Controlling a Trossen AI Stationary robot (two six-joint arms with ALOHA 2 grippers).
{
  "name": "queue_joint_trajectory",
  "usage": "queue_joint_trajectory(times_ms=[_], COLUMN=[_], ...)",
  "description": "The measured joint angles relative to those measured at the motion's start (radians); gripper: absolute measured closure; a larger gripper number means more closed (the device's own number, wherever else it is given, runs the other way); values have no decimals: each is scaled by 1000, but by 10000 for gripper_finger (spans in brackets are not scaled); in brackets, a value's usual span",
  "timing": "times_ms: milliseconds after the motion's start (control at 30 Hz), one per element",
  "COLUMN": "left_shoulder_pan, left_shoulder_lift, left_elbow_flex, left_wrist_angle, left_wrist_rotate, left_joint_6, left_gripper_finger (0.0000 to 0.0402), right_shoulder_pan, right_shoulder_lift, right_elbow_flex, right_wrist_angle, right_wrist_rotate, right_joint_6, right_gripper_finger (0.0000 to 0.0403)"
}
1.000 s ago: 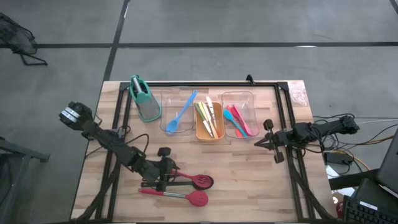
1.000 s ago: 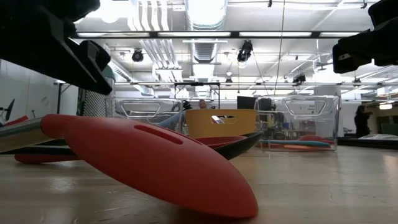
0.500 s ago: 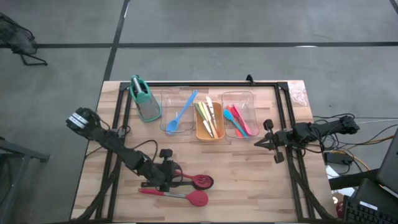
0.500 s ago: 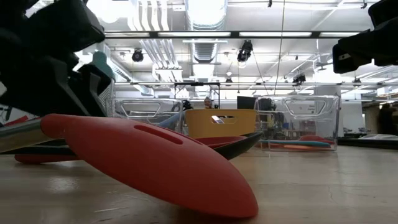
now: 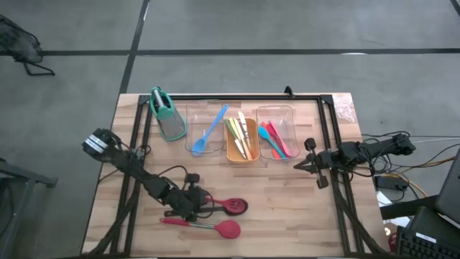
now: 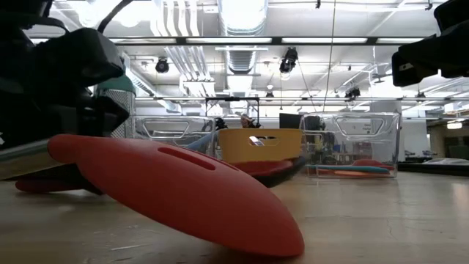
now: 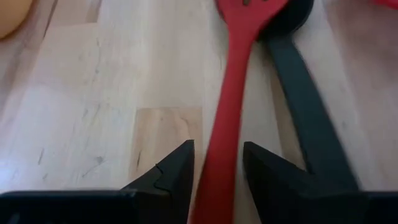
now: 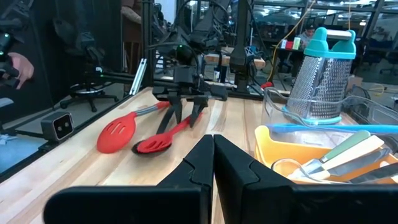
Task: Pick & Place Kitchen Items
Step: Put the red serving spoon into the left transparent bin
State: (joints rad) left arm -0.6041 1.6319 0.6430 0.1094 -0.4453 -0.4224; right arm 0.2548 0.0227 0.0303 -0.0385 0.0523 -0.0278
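Observation:
Three long spoons lie on the table's near left. A solid red-headed one (image 5: 215, 227) fills the front of the low view (image 6: 183, 191). Farther back, a red slotted one (image 5: 233, 208) lies with its head over a black spoon head (image 7: 297, 15). My left gripper (image 5: 192, 206) is down at the table, part open around the slotted spoon's red handle. My right gripper (image 5: 307, 165) is shut and empty, held above the table's right side. Blue (image 5: 208, 132), pale and green (image 5: 241, 137), and pink and teal utensils (image 5: 275, 139) lie in three trays at the back. My left gripper has the slotted spoon's red handle (image 7: 224, 134) between its two fingers (image 7: 180, 168), about mid-length. The fingers point down and lie across the handle. The spoon lies on the table, its head on the black spoon head; a black handle (image 7: 311, 130) runs just outside one finger.
A teal-and-grey upright holder (image 5: 167, 114) stands at the back left. Two clear trays (image 5: 191, 119) (image 5: 291, 119) and an orange one (image 5: 231, 152) sit side by side along the back. Bare wood lies between the spoons and the right arm. Black rails run along the table's edges.
My left gripper has come down onto the handles of the slotted spoon and the black one. The black spoon head under the slotted one has shifted a little in the low view. The solid red spoon has stayed put.

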Motion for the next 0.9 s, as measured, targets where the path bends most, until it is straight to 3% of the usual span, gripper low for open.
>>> queue_joint_trajectory(times_ms=[500, 900], left_shoulder_pan=[1, 10], left_shoulder_lift=[12, 13], left_elbow_flex=[17, 10], left_wrist_angle=[14, 14], left_wrist_rotate=[7, -5], left_joint_6=[-1, -22], left_gripper_finger=[263, 324], right_shoulder_pan=[0, 0], right_shoulder_lift=[-1, 0], right_elbow_flex=[0, 0], right_wrist_angle=[0, 0], right_wrist_rotate=[0, 0], right_joint_6=[0, -1], right_gripper_finger=[394, 394])
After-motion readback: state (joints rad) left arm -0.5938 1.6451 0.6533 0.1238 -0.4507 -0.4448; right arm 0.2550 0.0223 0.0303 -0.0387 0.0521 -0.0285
